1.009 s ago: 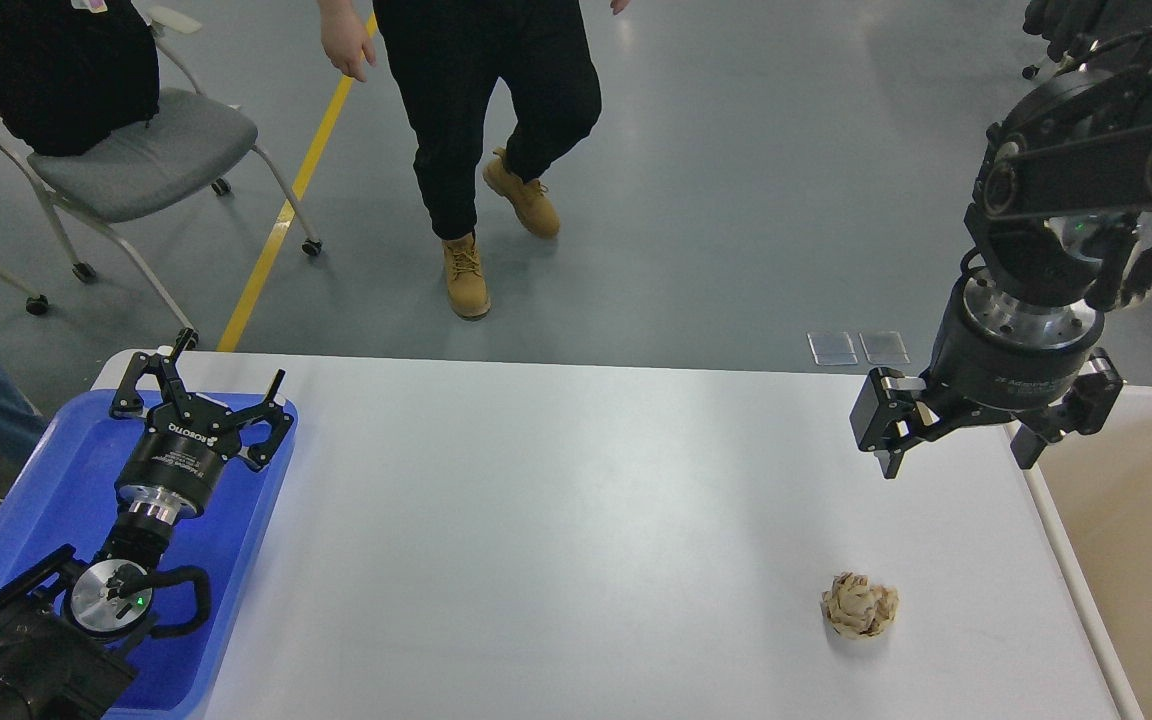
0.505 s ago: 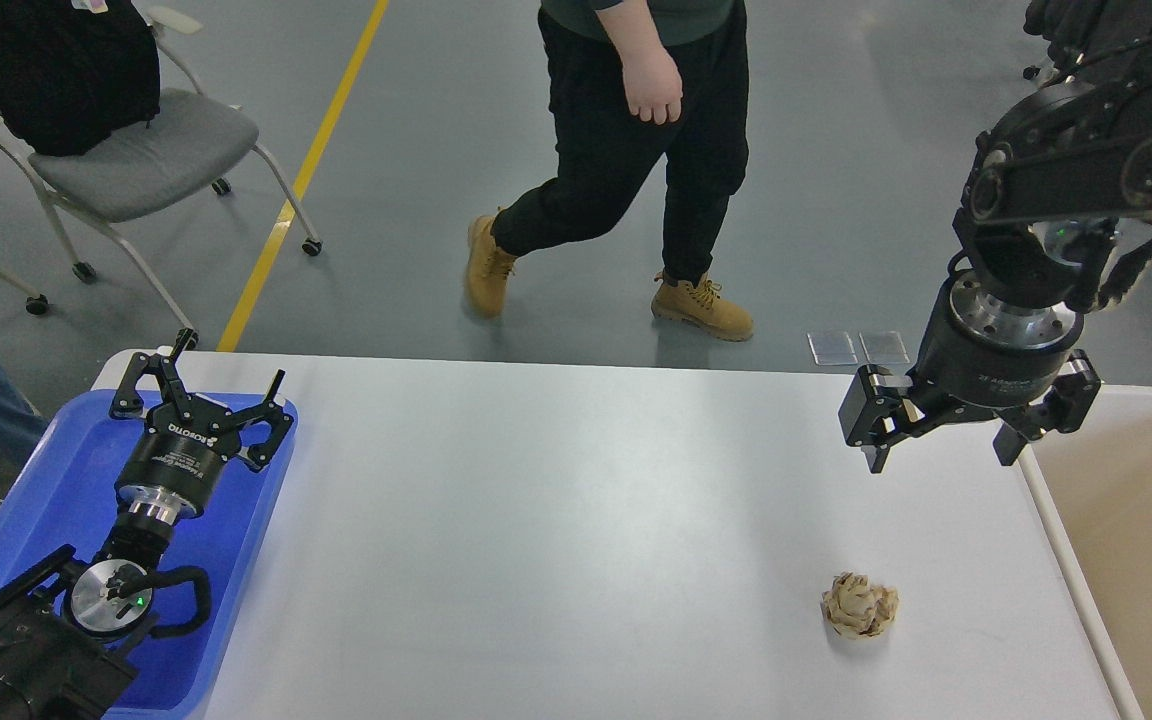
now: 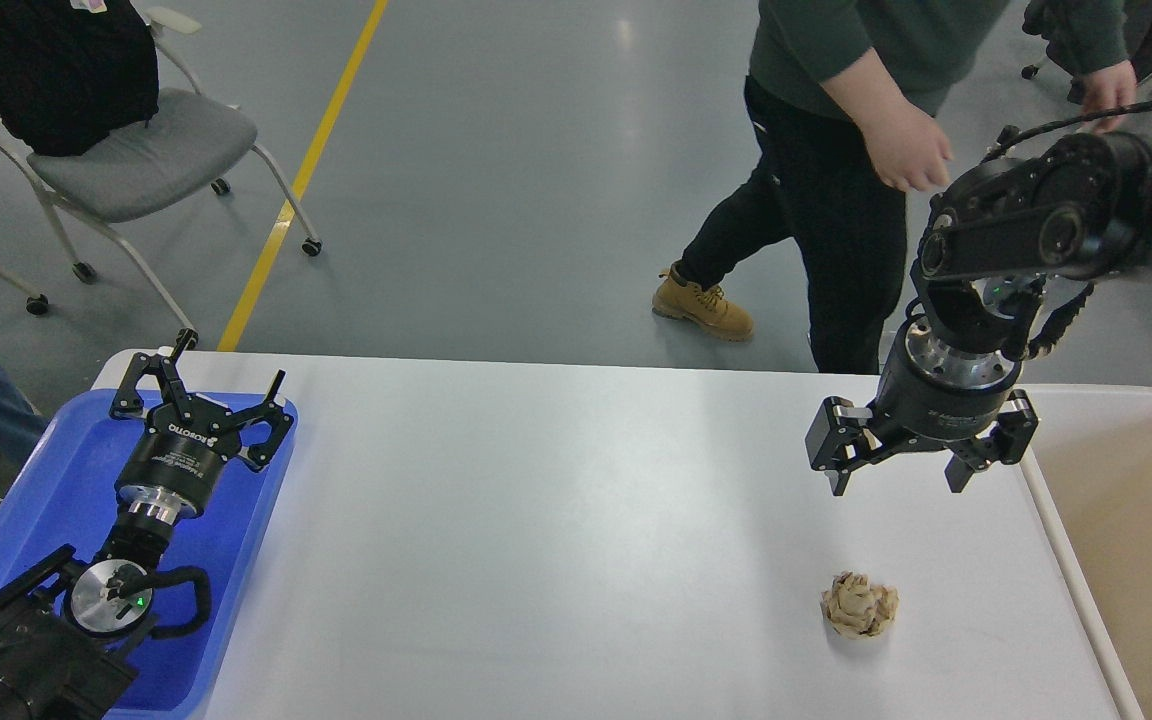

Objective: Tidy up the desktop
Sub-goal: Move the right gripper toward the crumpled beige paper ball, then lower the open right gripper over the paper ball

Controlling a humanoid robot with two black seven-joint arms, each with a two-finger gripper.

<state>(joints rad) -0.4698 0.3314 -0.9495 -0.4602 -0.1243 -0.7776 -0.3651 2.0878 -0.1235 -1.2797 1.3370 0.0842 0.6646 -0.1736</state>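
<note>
- On the right side of the desktop [image 3: 556, 520], my right gripper [image 3: 898, 482] hangs above the surface with its fingers spread apart and pointing down, holding nothing.
- Nearer to me than that gripper, and apart from it, a crumpled paper ball [image 3: 859, 604] lies on the white top, close to the right edge.
- Over at the left, my left gripper [image 3: 201, 385] sits above the blue tray [image 3: 36, 480], fingers apart and empty, pointing away from me.
- That tray lies at the desktop's left edge; a beige tub [image 3: 1136, 510] stands just beside the desktop's right edge.
- Beyond the far edge, a person [image 3: 826, 190] in black trousers and tan boots stands on the grey floor, just behind my right arm.
- Far left, a grey chair [image 3: 136, 150] stands beside a yellow floor line [image 3: 306, 170].
</note>
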